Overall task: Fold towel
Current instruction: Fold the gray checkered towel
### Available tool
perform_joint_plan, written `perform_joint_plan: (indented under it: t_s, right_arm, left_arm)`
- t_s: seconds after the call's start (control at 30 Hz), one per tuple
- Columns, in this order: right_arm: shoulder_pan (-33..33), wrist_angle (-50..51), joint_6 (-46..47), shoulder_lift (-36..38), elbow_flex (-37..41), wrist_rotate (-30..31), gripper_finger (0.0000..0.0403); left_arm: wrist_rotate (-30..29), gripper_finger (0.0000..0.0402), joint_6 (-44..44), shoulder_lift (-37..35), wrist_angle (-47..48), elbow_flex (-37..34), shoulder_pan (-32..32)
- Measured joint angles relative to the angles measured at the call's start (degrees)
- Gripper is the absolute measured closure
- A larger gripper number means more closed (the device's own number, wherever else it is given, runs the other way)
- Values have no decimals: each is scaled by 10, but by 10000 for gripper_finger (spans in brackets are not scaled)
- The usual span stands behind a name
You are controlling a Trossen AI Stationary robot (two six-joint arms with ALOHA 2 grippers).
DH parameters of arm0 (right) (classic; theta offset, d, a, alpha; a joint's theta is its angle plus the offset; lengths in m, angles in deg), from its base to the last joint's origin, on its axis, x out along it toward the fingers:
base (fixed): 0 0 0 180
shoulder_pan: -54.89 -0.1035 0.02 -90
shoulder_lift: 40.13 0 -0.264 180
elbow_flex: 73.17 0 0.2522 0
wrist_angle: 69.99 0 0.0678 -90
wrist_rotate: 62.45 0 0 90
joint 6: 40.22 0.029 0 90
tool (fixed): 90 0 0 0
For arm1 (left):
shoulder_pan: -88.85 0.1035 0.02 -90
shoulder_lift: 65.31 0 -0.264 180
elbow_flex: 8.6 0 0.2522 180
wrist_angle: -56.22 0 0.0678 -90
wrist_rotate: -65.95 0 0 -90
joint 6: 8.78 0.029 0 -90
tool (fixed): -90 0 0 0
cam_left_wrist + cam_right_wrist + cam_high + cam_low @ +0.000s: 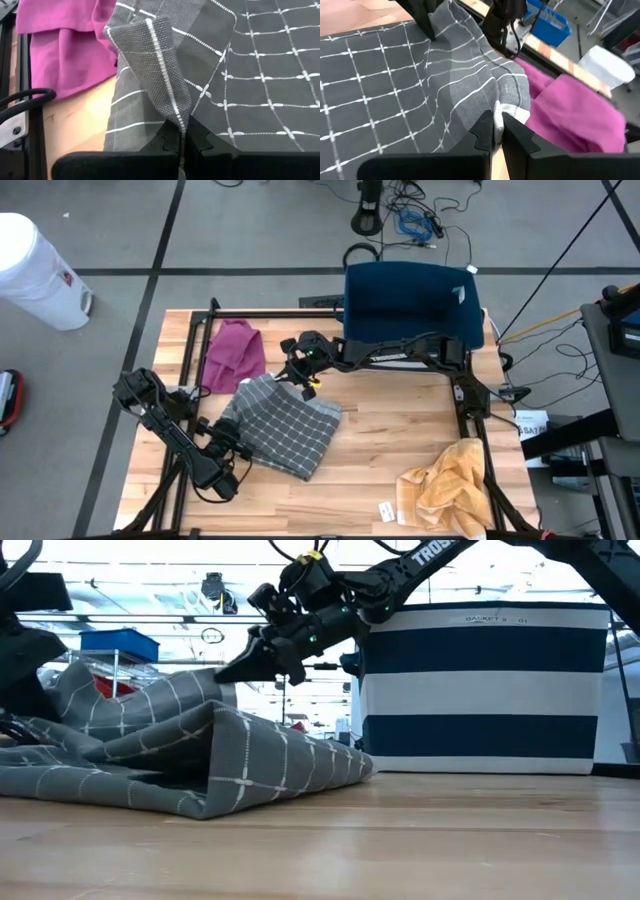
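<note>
A grey checked towel lies crumpled and partly doubled over on the wooden table, left of the middle. My left gripper is at the towel's near left side and is shut on a raised corner of it. My right gripper reaches in from the right to the towel's far edge and is shut on it. In the low view that far edge is held up above the rest of the towel, which rests on the table. My left gripper pinches a folded corner of the towel between its two fingers, several layers together. The corner stands up beyond the fingertips while the rest of the towel lies on the table. My right gripper pinches the towel's far edge at its white hem between its two fingertips. It comes in slanting down from the table's right. The held edge is raised off the table and the cloth slopes down from it, slack.
A magenta cloth lies at the far left, right beside the towel. A yellow cloth lies at the near right. A blue and white striped basket stands at the far edge. A black frame borders the table.
</note>
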State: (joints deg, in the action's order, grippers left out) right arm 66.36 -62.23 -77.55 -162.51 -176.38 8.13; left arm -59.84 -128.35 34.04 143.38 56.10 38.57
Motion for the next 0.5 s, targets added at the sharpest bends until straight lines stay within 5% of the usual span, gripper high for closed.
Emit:
perform_joint_plan:
  t_s: [0.3, 0.5]
  right_arm:
    - [-14, 2, -18, -1, 0, -1, 359]
    - [-14, 2, -8, -1, 0, 27, 275]
  left_arm:
    - [10, 401, -2, 0, -1, 0, 0]
    - [10, 392, -5, 0, -4, 0, 0]
